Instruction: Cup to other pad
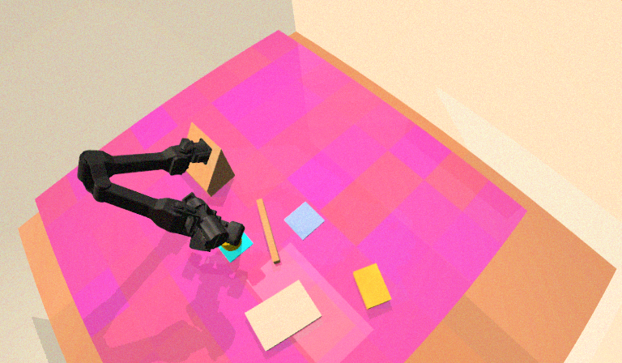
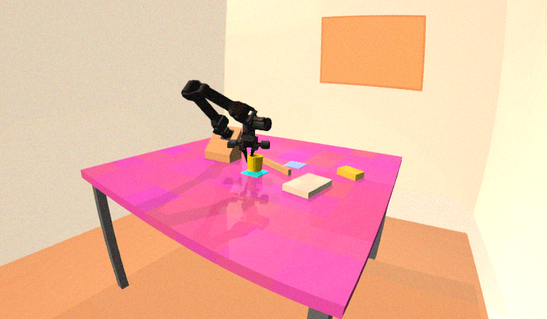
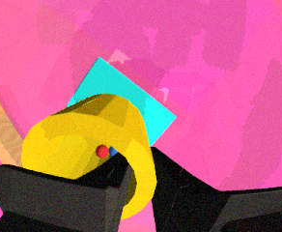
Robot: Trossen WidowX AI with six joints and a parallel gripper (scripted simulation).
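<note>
Gripper [image 3: 140, 169] squeezed tight on the rim of the yellow cup [image 3: 83, 149], just above the teal pad [image 2: 254, 173]. Looks small, stiff, light. A red and a blue marble [image 3: 102, 151] inside, so best kept upright.

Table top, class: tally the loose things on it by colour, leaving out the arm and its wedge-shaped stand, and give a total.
Yellow: 2, the cup held in the gripper and a flat block
Cyan: 1, pad
Pale blue: 1, pad
Orange: 1, long bar
Cream: 1, slab
Red: 1, marble in the cup
Blue: 1, marble in the cup
Total: 8
</note>
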